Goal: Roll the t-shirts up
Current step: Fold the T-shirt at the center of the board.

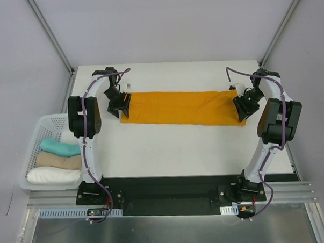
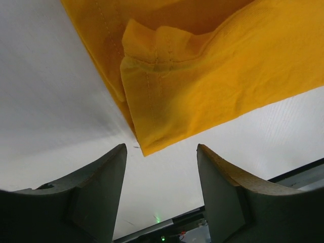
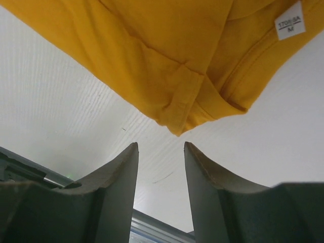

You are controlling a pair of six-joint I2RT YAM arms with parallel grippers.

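White surface (image 1: pixel 168 148) carried one mustard-orange t-shirt (image 1: pixel 177 107), folded into a long flat strip lying crosswise on its far half, neck label (image 3: pixel 289 24) at the right end.

The top view looks steeply down on the whole desk (image 1: pixel 168 148), with the t-shirt (image 1: pixel 183 107) near its middle. The left wrist view peers close past the left end effector (image 2: pixel 161 147) at one t-shirt end. The right wrist view looks past the right end effector (image 3: pixel 161 144) at the other.
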